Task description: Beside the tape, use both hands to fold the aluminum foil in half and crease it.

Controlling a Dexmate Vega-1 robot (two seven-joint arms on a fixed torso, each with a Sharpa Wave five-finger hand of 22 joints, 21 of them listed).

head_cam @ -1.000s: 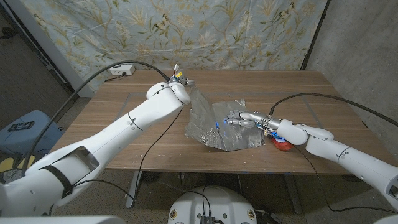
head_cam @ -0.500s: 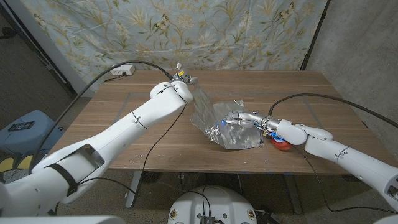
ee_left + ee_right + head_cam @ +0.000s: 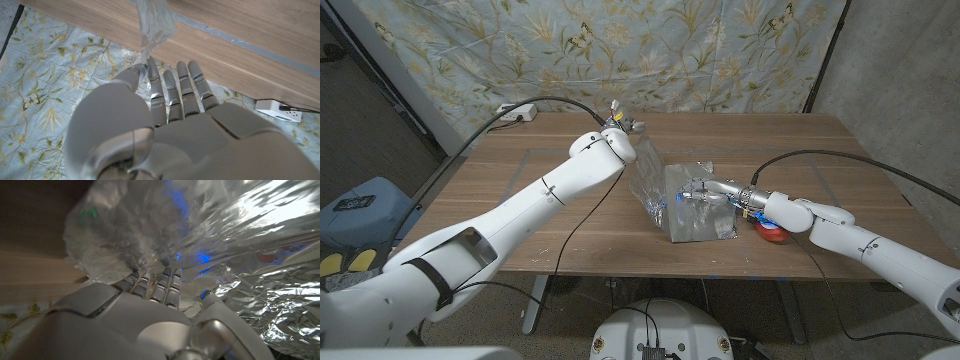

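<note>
- The left hand (image 3: 618,128) is raised above the far side of the brown wooden desk (image 3: 520,200). In the left wrist view its thumb and a finger (image 3: 152,85) pinch one edge of the crinkled silver sheet of aluminum foil (image 3: 675,195), with the other fingers held straight beside them.
- From that pinch the foil hangs down and across toward the right hand, so the lifted part stands tilted over the part lying on the desk.
- The right hand (image 3: 705,192) reaches in low over the desk, its fingers (image 3: 160,282) stretched out against the foil, which arches over and ahead of them in the right wrist view. They are open and do not grip the sheet.
- A red roll of tape (image 3: 772,230) lies on the desk just behind the right hand's wrist, beside the near edge of the foil.
- A white power strip (image 3: 513,111) sits at the desk's far corner, well apart from the left hand.
</note>
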